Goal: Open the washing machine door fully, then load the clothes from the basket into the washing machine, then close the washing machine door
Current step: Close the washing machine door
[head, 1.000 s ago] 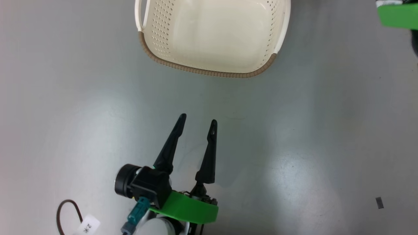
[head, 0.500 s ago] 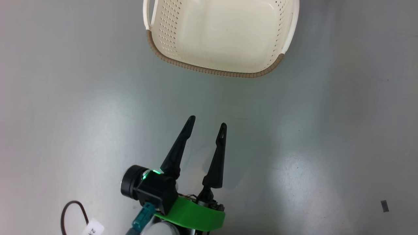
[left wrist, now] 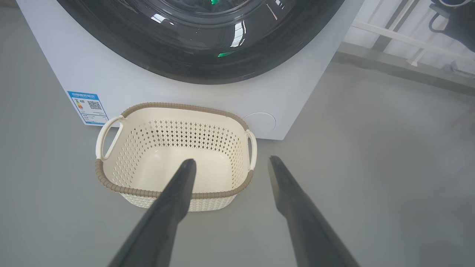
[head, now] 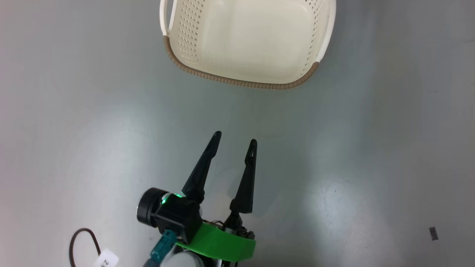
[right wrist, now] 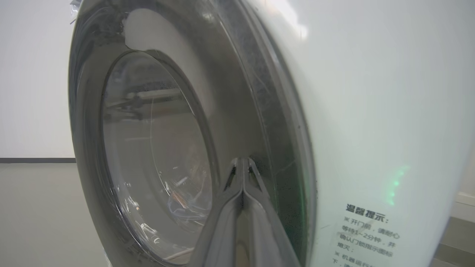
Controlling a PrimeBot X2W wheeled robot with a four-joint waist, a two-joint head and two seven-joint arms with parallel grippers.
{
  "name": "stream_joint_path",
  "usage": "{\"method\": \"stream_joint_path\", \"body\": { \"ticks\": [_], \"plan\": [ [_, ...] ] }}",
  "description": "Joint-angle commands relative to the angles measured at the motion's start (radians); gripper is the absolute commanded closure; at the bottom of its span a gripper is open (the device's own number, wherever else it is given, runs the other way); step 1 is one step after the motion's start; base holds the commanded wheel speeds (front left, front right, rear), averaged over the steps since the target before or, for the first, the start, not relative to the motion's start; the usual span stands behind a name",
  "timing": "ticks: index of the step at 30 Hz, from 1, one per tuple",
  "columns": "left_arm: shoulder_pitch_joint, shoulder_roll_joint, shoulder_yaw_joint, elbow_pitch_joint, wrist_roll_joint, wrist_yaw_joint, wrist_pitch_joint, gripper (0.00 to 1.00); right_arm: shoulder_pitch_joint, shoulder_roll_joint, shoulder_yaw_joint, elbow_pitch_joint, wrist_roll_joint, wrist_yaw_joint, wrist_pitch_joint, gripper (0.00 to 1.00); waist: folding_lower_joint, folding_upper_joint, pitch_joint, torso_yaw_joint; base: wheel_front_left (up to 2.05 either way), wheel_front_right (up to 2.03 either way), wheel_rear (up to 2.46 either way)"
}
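**Door closure: last step in hand**

The big white boxy washing machine (left wrist: 193, 92) has its round glossy black door (left wrist: 200, 55) lying flush. The cream perforated plastic basket (left wrist: 174, 106) stands empty just before it. The right gripper (right wrist: 242, 160) is pinched together on nothing, near the door's rim. The left gripper (head: 235, 137) is spread wide and empty. Next, judged: a firm press if the door is unlatched.

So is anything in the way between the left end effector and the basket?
No, nothing visible is in the way. The open left end effector points toward the basket, and just bare grey floor lies between them. The basket looks empty inside.
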Motion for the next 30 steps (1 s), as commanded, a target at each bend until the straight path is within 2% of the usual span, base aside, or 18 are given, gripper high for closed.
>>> {"method": "stream_joint_path", "body": {
  "ticks": [1,7,9,11,14,16,18,30],
  "plan": [
    [0.007,0.012,0.029,-0.016,-0.001,0.003,-0.006,0.0,-0.012,-0.006,-0.027,-0.009,0.0,-0.025,0.011,1.0,0.0,-0.0001,-0.01,-0.006,0.0,0.0,0.0],
    [-0.01,0.012,0.055,0.014,0.0,-0.008,-0.006,0.0,0.079,0.015,-0.008,-0.062,0.025,-0.025,0.011,0.99,0.0,-0.0001,-0.061,-0.025,0.0,0.0,0.0],
    [-0.01,0.012,0.066,0.028,0.002,-0.011,-0.006,0.0,0.121,0.023,-0.003,-0.088,0.033,-0.025,0.011,0.75,0.0,-0.0001,-0.085,-0.036,0.0,0.0,0.0],
    [-0.008,0.012,0.079,0.042,0.001,-0.016,-0.006,0.0,0.167,0.03,0.004,-0.12,0.037,-0.025,0.011,0.57,0.0,-0.0001,-0.112,-0.049,0.0,0.0,0.0],
    [-0.003,0.012,0.103,0.06,-0.004,-0.026,-0.006,0.0,0.243,0.042,0.004,-0.168,0.04,-0.025,0.011,0.45,0.0,-0.0001,-0.157,-0.069,0.0,0.0,0.0],
    [0.002,0.012,0.122,0.072,-0.008,-0.035,-0.006,0.0,0.294,0.046,0.001,-0.201,0.033,-0.025,0.011,0.16,0.0,-0.0001,-0.19,-0.082,0.0,0.0,0.0],
    [0.013,0.012,0.146,0.089,-0.014,-0.044,-0.006,0.0,0.349,0.051,0.001,-0.226,0.033,-0.025,0.011,0.0,0.0,-0.0001,-0.226,-0.096,0.0,0.0,0.0],
    [0.12,0.012,0.303,0.185,-0.015,-0.126,-0.006,0.0,0.671,0.055,-0.019,-0.337,-0.013,-0.025,0.011,0.0,0.0,-0.0001,-0.465,-0.171,0.0,0.0,0.0]
  ]
}}
